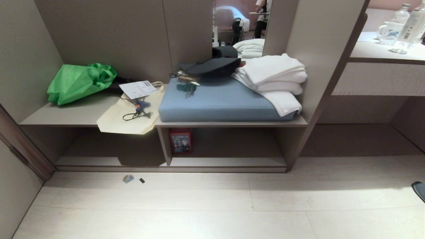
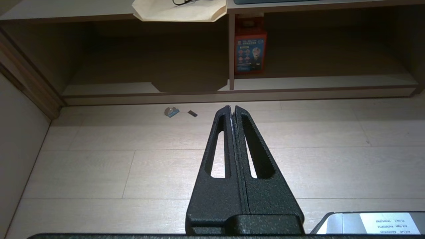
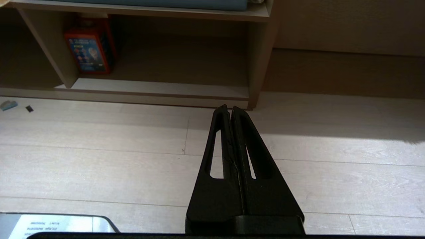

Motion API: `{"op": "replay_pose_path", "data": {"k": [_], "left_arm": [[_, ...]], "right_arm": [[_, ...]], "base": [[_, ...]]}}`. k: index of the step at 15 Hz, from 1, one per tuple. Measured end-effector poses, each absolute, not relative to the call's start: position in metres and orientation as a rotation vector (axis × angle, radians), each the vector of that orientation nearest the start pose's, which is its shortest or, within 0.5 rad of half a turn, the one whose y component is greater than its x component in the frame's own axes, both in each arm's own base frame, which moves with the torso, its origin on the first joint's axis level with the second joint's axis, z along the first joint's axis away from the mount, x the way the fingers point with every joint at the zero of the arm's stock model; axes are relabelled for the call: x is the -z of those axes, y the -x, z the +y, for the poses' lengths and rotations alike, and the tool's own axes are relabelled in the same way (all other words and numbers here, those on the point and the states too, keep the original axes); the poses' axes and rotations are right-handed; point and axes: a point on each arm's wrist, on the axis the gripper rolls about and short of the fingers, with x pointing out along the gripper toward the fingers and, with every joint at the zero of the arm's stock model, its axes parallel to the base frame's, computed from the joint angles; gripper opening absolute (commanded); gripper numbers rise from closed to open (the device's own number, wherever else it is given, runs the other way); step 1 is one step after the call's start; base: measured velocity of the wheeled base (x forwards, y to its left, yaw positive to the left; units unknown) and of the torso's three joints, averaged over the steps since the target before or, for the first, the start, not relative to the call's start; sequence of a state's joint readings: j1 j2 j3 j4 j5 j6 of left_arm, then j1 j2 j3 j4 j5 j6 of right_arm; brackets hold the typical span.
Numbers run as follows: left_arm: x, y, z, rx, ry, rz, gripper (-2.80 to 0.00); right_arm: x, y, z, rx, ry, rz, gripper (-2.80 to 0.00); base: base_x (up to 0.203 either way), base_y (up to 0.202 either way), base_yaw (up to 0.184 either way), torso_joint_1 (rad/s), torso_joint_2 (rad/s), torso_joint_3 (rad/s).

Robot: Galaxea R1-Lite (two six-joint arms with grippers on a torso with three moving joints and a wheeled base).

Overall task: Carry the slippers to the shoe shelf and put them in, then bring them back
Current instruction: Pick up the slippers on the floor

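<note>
The shoe shelf (image 1: 229,162) is the low cubby under the bench, straight ahead, with a pale base board. An upright panel (image 1: 165,144) splits it, and a small red box (image 1: 180,140) stands against that panel. Both compartments hold no shoes. At the right edge of the head view a dark grey-blue rounded tip (image 1: 419,191) lies on the floor, cut off by the frame; I cannot tell whether it is one of the slippers. My left gripper (image 2: 231,108) is shut and empty, hanging over the floor short of the shelf (image 2: 315,81). My right gripper (image 3: 229,107) is likewise shut and empty.
On the bench top lie a green bag (image 1: 79,82), a cream tote (image 1: 127,116), a blue cushion (image 1: 219,101), a black hat (image 1: 212,66) and white towels (image 1: 275,79). Two small scraps (image 1: 128,179) lie on the floor. A taller desk recess (image 1: 358,139) opens at right, with a door frame (image 1: 23,146) at left.
</note>
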State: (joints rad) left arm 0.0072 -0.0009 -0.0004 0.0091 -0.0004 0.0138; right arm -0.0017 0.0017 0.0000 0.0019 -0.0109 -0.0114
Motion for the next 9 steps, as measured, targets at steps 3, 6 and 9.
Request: {"op": "replay_pose_path", "data": {"k": [3, 6, 9], "left_arm": [[-0.0745, 0.0229, -0.0002, -0.007, -0.01, 0.008, -2.8], [-0.0745, 0.0229, -0.0002, -0.007, -0.003, 0.008, -2.8], [-0.0745, 0.0229, -0.0002, -0.007, 0.0, 0.008, -2.8]], "right_arm": [[-0.0755, 0.0228, -0.0002, 0.013, 0.014, 0.004, -2.8], [-0.0756, 0.0228, -0.0002, 0.012, 0.013, 0.004, -2.8], [-0.0757, 0.0228, -0.0002, 0.012, 0.013, 0.003, -2.8]], "base": [[0.0, 0.0, 0.0, 0.0, 0.0, 0.0], [0.0, 0.0, 0.0, 0.0, 0.0, 0.0], [0.0, 0.0, 0.0, 0.0, 0.0, 0.0]]}}
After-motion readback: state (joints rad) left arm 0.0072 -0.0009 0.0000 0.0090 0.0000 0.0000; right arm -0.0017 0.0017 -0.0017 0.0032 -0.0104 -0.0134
